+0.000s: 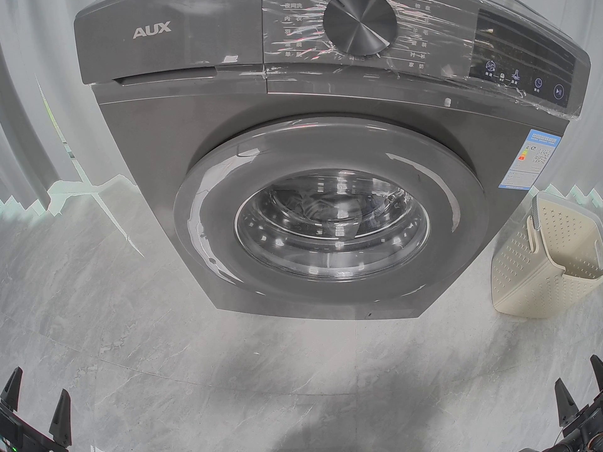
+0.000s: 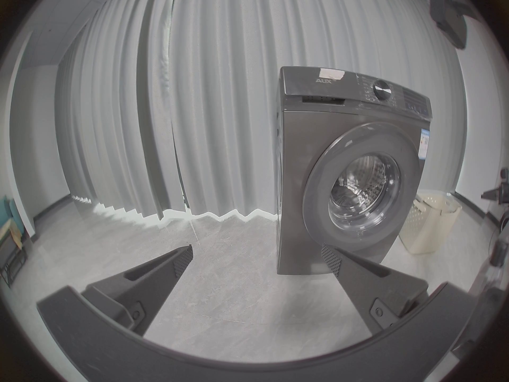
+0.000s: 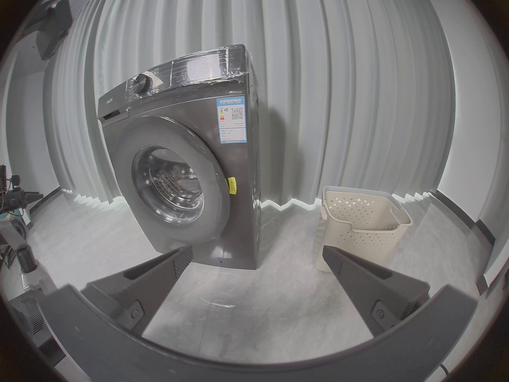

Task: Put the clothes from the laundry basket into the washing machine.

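Left pincer [image 1: 38, 387] is seen at the lower left of the head view, high above the floor [image 1: 251, 359]. Its fingers [image 2: 159, 274] are spread wide apart and nothing is held between them. It is kept well apart from the washer [image 1: 157, 127].

The washer is set upright on the floor, mid-scene, facing the robot, with a curtain [image 2: 212, 107] hung behind it. A drawer [image 1: 169, 29] is noted at its top left, then a dial [image 1: 360, 22] and a touch panel [image 1: 524, 64] farther right; dial and panel are covered by crinkled film. The round door [image 1: 207, 221] is shut flush against the front. Behind its glass [image 1: 333, 224] the drum is made out, with a dim shape inside; whether that is cloth cannot be told. A sticker [image 1: 529, 158] is fixed at the upper right of the front.

The basket [image 1: 546, 265], pale and perforated, is stood upright on the floor near the washer's right side, apart from it. Its inside is mostly hidden, and clothes cannot be made out in it.

Right pincer [image 1: 578, 375] is seen at the lower right, high above the floor, short of the basket and not touching it. Its fingers [image 3: 371, 287] are likewise held wide apart, with nothing gripped.
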Controlling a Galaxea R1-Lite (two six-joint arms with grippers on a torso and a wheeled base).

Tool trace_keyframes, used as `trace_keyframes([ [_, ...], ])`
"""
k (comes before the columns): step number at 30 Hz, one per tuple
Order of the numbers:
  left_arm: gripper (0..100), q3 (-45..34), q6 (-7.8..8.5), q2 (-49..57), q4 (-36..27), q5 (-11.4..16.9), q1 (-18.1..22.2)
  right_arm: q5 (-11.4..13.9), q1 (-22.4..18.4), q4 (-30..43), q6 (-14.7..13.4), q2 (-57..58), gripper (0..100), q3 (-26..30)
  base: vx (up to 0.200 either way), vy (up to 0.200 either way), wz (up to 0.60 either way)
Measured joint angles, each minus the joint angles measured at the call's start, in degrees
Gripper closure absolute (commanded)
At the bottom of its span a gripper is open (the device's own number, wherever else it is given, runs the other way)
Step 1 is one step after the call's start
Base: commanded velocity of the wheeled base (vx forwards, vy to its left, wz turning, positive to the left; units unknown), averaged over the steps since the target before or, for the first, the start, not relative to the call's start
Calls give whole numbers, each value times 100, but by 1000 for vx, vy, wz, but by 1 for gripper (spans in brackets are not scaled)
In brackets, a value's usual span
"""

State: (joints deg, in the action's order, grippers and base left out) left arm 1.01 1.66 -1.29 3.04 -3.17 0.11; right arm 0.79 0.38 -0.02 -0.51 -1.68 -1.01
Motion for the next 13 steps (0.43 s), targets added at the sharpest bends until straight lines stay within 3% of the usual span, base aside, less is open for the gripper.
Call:
trace_keyframes([
  [4, 0, 0, -447, 33, -134, 39, 0, 51, -13, 2, -22, 56, 0, 0, 0, 0, 0],
  [5, 0, 0, -477, 37, -162, 49, -1, 54, -17, 2, -27, 65, 0, 0, 0, 0, 0],
  [10, 0, 0, -197, 55, -294, 197, -1, 22, -24, 7, -38, 91, 0, 0, 0, 0, 0],
  [13, 0, 0, -182, 56, -306, 211, -6, 10, -30, 18, -39, 98, 0, 0, 0, 0, 0],
])
